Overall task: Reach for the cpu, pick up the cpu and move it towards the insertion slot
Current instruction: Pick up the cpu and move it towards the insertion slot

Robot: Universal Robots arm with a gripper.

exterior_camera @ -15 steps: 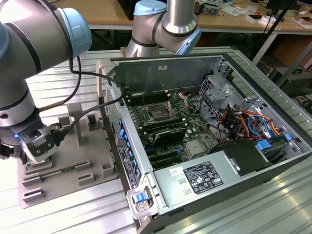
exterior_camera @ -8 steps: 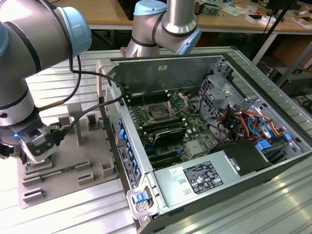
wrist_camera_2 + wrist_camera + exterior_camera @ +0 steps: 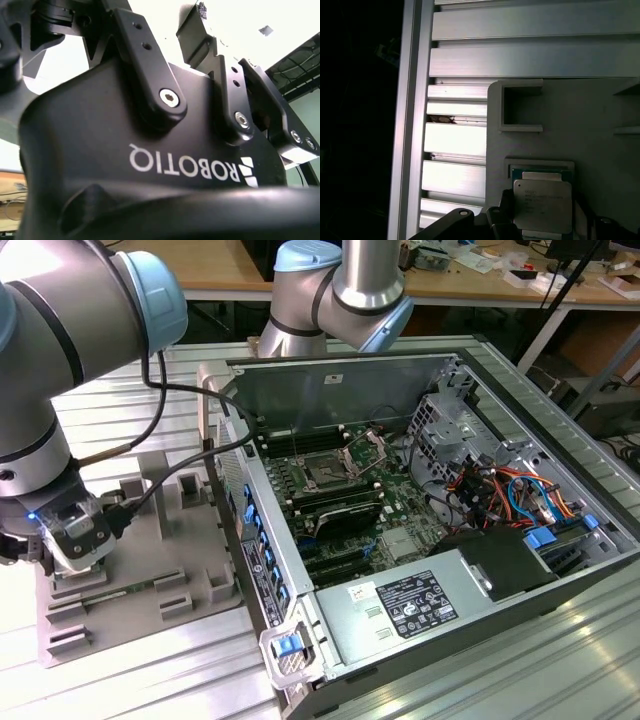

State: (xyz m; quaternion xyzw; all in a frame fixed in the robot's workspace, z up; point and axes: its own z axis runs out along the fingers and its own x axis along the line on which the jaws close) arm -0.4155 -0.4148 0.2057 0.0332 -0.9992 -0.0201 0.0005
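Low at eight o'clock in the exterior view, the black-and-silver gripper of the grey, blue-capped robot arm is down on a pale grey moulded plastic tray. In the first wrist view the cpu, a small flat square chip with a silvery lid on a green board, lies in a raised-rim pocket near the tray's rounded corner. Whether the gripper is clamped on it cannot be told. Past the tray's edge run bare slats of the ribbed aluminium table. Toward three o'clock, the open computer case puts its side wall between tray and motherboard. Beyond the silver power supply box, the insertion slot, a dark-centred square socket with its metal bracket hinged up, lies uncovered from above. Wooden benches stand farthest back.
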